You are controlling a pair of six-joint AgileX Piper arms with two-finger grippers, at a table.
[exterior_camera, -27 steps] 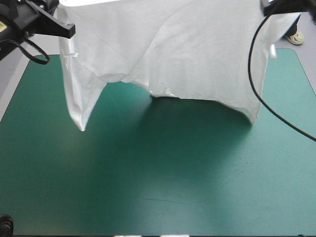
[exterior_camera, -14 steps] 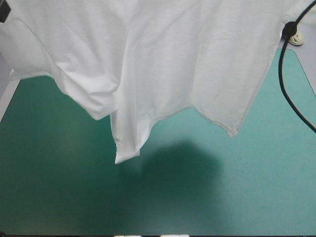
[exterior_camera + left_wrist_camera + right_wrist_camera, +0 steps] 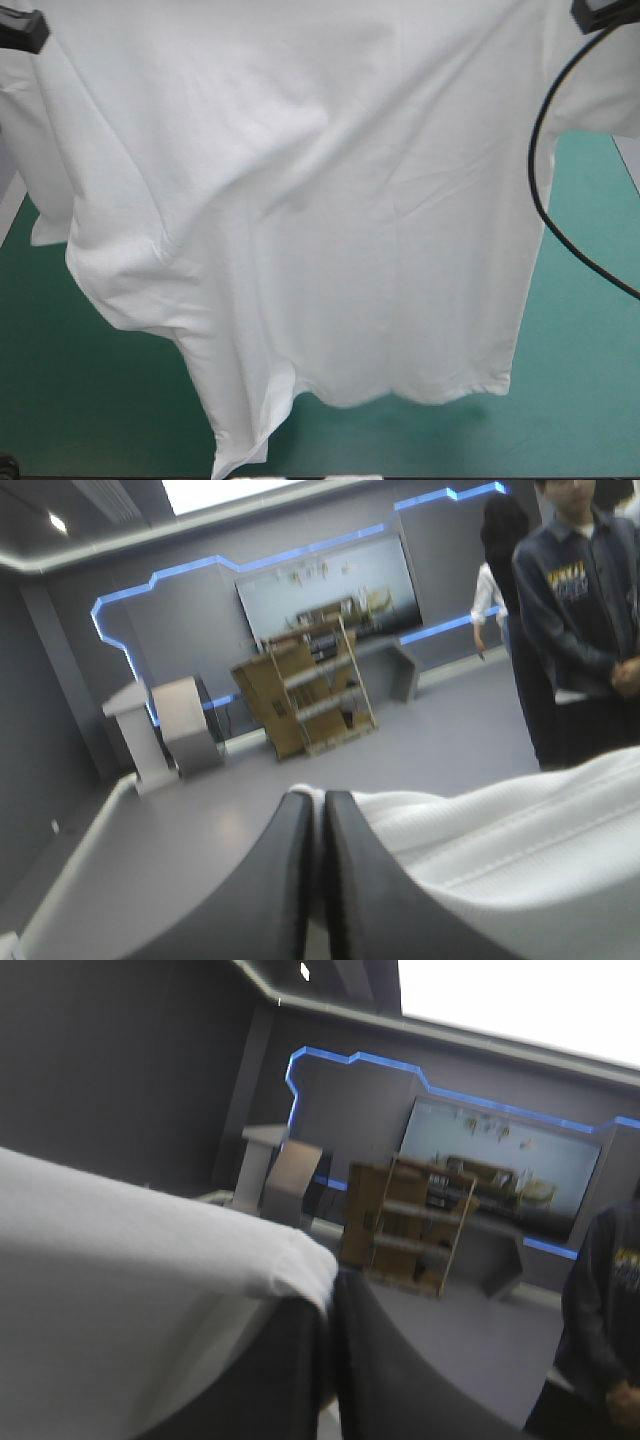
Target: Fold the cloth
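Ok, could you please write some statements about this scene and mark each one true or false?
1. The white short-sleeved T-shirt hangs spread in the air. True.
2. The left gripper is open and empty. False: it is shut on the T-shirt.
3. The right gripper is shut on the T-shirt. True.
4. The T-shirt lies as a folded bundle on the teal-green table cover. False: it hangs above the cover.

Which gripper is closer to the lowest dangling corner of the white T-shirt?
Left. The lowest corner of the T-shirt hangs left of its middle. The left gripper, fingers shut on the top edge, is up above that side; the right gripper grips the opposite top end, farther off.
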